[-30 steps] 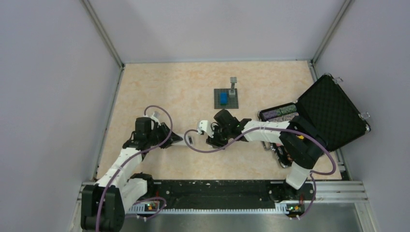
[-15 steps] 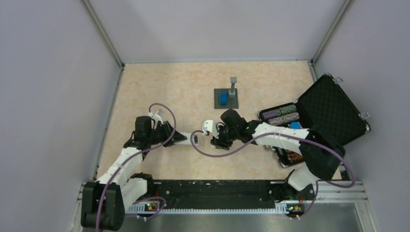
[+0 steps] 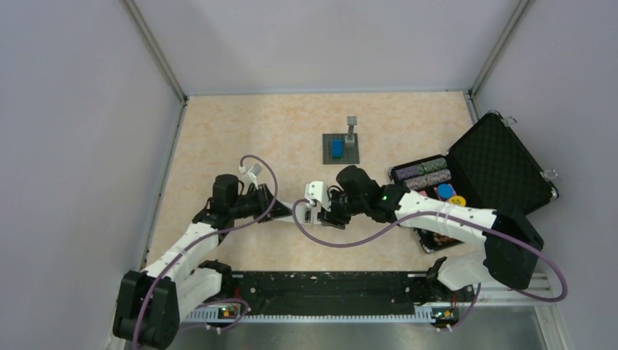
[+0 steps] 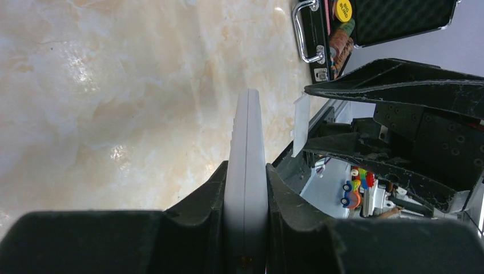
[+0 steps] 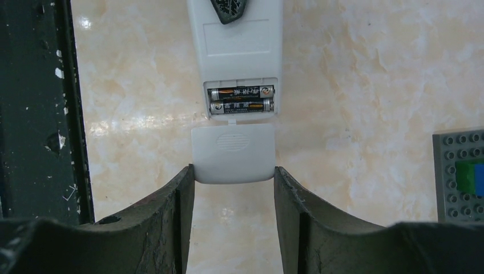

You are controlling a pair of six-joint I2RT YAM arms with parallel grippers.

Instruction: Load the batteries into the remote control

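The left jaws clamp the white remote control (image 4: 245,131) edge-on above the table (image 3: 240,138), left of the open black chip case (image 3: 503,171). Both batteries (image 5: 240,100) lie side by side in its open compartment. The right jaws grip the battery cover (image 5: 233,154), whose tab touches the compartment's edge.

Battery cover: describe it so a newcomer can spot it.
On the table, find the right gripper near the centre. The cover is the small white panel held in it, by the open bay of the remote, batteries showing. Unlike the remote, it is short, squarish, with a ribbed oval patch.
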